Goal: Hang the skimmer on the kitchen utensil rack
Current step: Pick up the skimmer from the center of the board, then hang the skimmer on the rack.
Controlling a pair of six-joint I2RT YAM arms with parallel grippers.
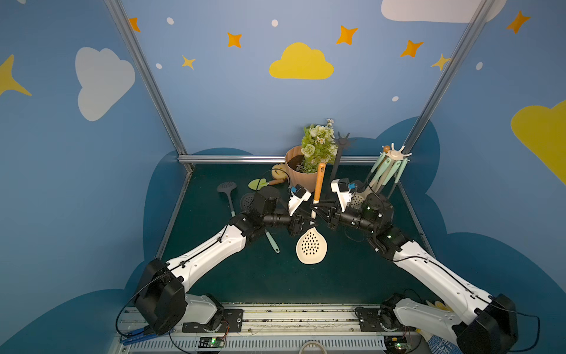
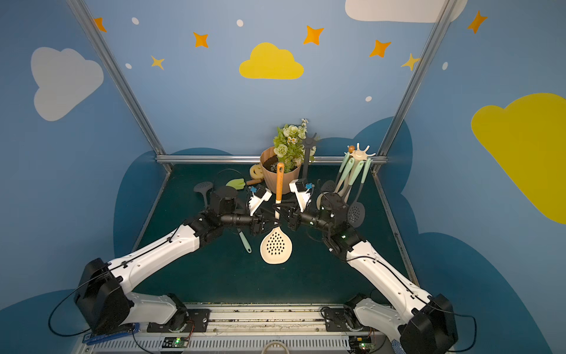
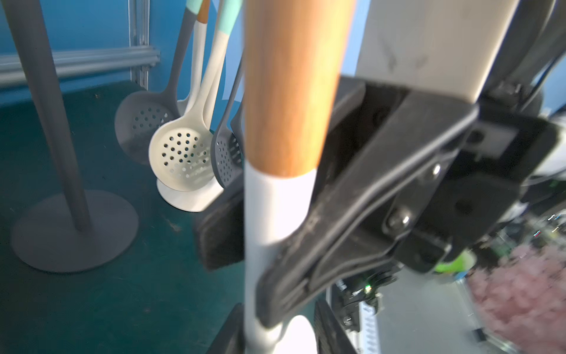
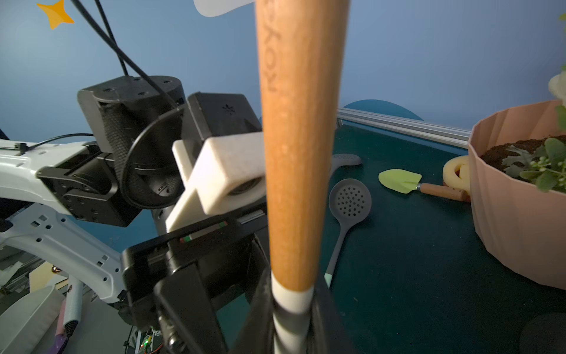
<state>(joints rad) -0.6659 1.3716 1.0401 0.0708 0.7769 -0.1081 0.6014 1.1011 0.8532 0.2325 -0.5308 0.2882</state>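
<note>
Skimmer (image 1: 311, 245) upright between both grippers, handle up, above the desk's centre.
Right gripper (image 1: 318, 211) clenches its white neck; left gripper (image 1: 305, 219) flanks it lower down, grip unclear. 2 racks stand nearer the right arm: dark rack (image 1: 344, 142) at the far edge, cream rack (image 1: 395, 153) in the far right corner.

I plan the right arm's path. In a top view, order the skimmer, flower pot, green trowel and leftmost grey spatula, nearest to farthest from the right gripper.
1. skimmer, held in the right gripper.
2. flower pot, just behind.
3. green trowel, back left.
4. grey spatula, farthest left.
</note>
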